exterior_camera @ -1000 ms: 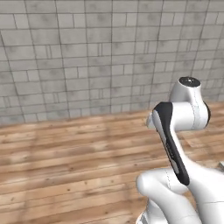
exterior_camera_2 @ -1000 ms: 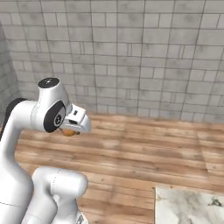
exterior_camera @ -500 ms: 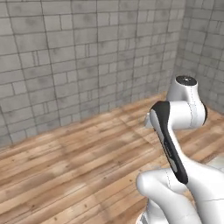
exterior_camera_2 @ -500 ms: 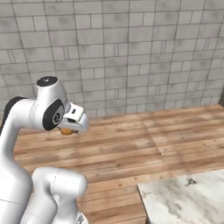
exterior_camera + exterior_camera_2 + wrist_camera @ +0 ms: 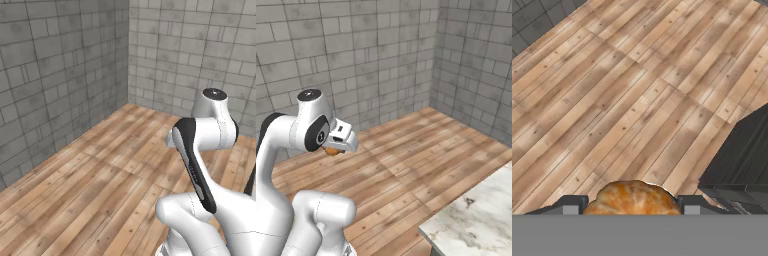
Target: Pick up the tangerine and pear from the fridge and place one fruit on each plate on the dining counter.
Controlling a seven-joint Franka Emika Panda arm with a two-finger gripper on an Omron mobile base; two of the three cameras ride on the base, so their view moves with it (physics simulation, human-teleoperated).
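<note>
Grey block walls [image 5: 65, 90] meet at a corner ahead of you, rough and mortared, above a floor of warm wooden planks [image 5: 406, 155] with streaky grain. Your gripper [image 5: 632, 206] is closed on the tangerine [image 5: 632, 199]: a round, dimpled orange fruit seated between the two small grey fingertips [image 5: 571, 205], also peeking out under the hand in the right base view [image 5: 332, 150]. Further right, you have a slab of white-grey veined marble, the dining counter [image 5: 476, 215], with a squared edge and a dark grey base [image 5: 742, 160].
</note>
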